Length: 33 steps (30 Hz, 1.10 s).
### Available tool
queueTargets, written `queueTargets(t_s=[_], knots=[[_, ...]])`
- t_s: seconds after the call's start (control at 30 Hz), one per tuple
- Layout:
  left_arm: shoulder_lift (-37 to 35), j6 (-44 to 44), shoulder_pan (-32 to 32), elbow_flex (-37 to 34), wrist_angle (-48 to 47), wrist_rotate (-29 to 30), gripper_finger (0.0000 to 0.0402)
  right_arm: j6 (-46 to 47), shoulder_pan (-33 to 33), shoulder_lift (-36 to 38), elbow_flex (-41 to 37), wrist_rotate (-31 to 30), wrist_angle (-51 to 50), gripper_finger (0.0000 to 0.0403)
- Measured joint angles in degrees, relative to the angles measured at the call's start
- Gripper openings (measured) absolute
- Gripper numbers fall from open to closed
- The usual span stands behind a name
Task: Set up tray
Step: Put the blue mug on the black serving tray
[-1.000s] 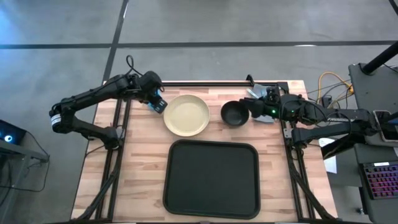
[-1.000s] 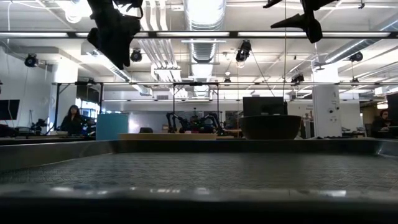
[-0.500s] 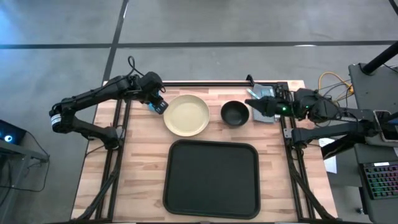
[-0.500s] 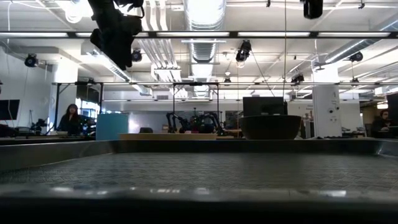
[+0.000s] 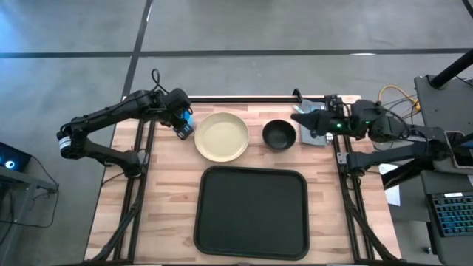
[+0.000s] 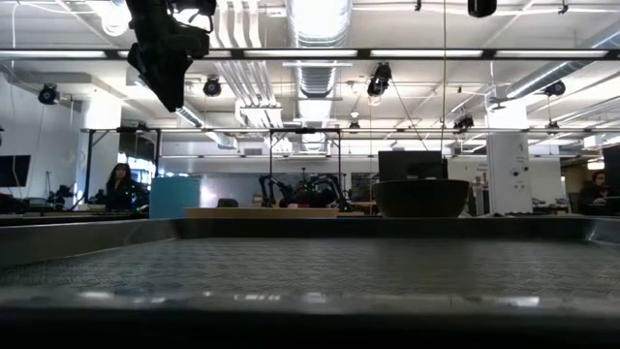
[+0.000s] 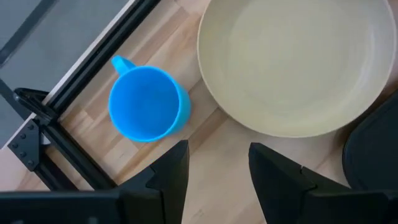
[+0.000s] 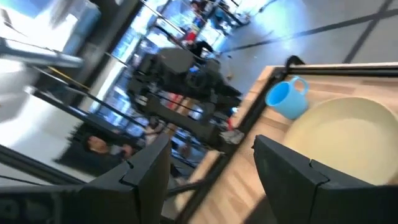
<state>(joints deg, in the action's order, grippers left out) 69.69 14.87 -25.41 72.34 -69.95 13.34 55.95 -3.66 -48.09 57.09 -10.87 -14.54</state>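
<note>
The tray (image 5: 250, 213) lies flat on the near half of the table (image 5: 166, 199) with nothing on it, so by the look of things the setting-up has hardly begun. Beyond the tray's far edge sit a cream plate (image 5: 222, 137) and, to the plate's right, a dark bowl (image 5: 279, 134); both are off the tray. A blue cup (image 7: 147, 104) stands just beside the plate's left rim, apart from it, upright with its mouth up.

The left gripper (image 7: 214, 163) hangs above the cup with its fingers spread and nothing between them; it probably means to take the cup. The right gripper (image 5: 304, 118) is raised to the right of the bowl, fingers parted and holding nothing.

In the high view the left gripper covers almost all of the cup. Something grey lies under the right gripper beside the bowl, too covered to name. The low view shows the tray's rim, the bowl and a strip of the plate; the cup shows there too, just left of the plate.
</note>
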Motion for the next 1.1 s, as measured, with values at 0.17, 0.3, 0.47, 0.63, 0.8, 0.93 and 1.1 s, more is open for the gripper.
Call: queueTargets(t_s=[0.17, 0.3, 0.47, 0.63, 0.8, 0.93, 1.1], knots=[[0.02, -2.63, 0.38, -1.23, 0.41, 0.02, 0.0148, -1.71, 0.02, -3.75, -0.81, 0.42, -3.19, 0.0214], [0.42, -4.60, 0.68, -3.66, 2.88, -0.30, 0.0148, -4.05, 0.02, -7.28, -0.98, 2.09, -5.54, 0.0215], [0.41, -4.22, 0.66, -8.43, 5.44, -0.20, 0.0148, -5.57, 0.02, -11.93, -1.02, 2.38, -7.21, 0.0215], [0.41, -3.75, 0.63, -12.39, 5.38, -0.20, 0.0148, -6.50, 0.02, -15.63, -1.04, 2.38, -7.42, 0.0215], [0.42, -8.19, 0.61, -13.32, 6.31, 0.18, 0.0148, -8.47, -0.11, -18.40, -1.04, 2.38, -7.57, 0.0215], [0.42, -8.55, -0.51, -11.82, 6.79, 0.44, 0.0148, -8.51, -1.07, -19.83, -1.04, 2.40, -7.64, 0.0215], [0.42, -8.55, -3.54, -10.56, 6.98, 0.46, 0.0148, -8.68, -2.05, -20.66, -0.23, 2.50, -7.72, 0.0215]])
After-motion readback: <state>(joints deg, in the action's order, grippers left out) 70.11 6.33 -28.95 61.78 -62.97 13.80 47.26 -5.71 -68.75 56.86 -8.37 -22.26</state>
